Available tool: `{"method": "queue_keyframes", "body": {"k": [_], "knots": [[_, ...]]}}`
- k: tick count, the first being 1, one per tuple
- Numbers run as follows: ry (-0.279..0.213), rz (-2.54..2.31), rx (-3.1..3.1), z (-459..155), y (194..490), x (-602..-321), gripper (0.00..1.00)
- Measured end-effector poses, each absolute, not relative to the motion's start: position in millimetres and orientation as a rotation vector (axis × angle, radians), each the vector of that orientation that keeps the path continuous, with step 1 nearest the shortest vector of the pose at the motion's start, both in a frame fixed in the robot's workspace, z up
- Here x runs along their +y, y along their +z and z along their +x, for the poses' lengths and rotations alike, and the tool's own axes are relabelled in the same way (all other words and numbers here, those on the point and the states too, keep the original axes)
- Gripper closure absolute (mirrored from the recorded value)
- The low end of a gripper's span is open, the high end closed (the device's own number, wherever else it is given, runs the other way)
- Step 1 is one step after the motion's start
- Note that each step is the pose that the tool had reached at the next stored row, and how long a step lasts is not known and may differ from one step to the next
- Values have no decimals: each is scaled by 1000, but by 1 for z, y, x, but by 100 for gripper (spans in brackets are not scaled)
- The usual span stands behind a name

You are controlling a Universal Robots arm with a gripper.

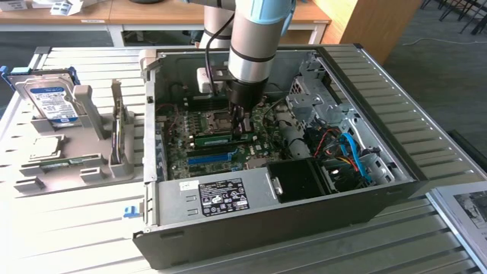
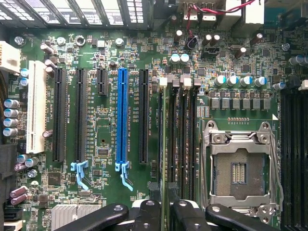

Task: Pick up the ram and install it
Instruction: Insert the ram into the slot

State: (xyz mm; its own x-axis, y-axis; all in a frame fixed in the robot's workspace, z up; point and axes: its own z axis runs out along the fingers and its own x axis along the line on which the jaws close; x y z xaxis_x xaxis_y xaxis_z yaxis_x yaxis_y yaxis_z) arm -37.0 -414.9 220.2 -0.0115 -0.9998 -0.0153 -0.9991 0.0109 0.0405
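The ram [image 2: 167, 139] is a thin green stick seen edge-on, standing in one of the black memory slots beside the CPU socket [image 2: 238, 168]. In the exterior view the ram [image 1: 213, 137] lies as a short green strip on the motherboard inside the open computer case [image 1: 396, 142]. My gripper [image 1: 242, 127] reaches straight down into the case at the end of the stick towards the exterior view's right. In the wrist view the gripper [image 2: 166, 214] straddles the stick, a black fingertip [image 2: 147, 214] on each side with a slim gap to the board, so it is open.
A blue expansion slot [image 2: 121, 115] and black slots run parallel to the memory slots. The power supply [image 1: 220, 197], a black drive bay [image 1: 304, 180] and blue cables [image 1: 352, 151] crowd the case. On the exterior view's left a grey holder [image 1: 76, 165] carries a hard drive [image 1: 49, 103].
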Motion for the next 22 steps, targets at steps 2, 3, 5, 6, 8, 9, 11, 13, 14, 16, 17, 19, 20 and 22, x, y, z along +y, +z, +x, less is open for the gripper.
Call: {"method": "queue_keyframes", "body": {"k": [2, 3, 5, 6, 8, 9, 11, 13, 14, 16, 17, 19, 20, 22], "knots": [[-62, 2196, -2221, -37, 220, -415, 81], [-62, 2196, -2221, -37, 220, -415, 81], [-62, 2196, -2221, -37, 221, -415, 81], [-62, 2196, -2221, -37, 221, -415, 81], [-62, 2196, -2221, -37, 224, -415, 81], [-62, 2196, -2221, -37, 226, -415, 81], [-62, 2196, -2221, -37, 230, -415, 81], [-62, 2196, -2221, -37, 234, -415, 81], [-62, 2196, -2221, -37, 236, -415, 81], [-62, 2196, -2221, -37, 240, -415, 81], [-62, 2196, -2221, -37, 243, -415, 81], [-62, 2196, -2221, -37, 247, -415, 81], [-62, 2196, -2221, -37, 249, -415, 81], [-62, 2196, -2221, -37, 254, -415, 81]]}}
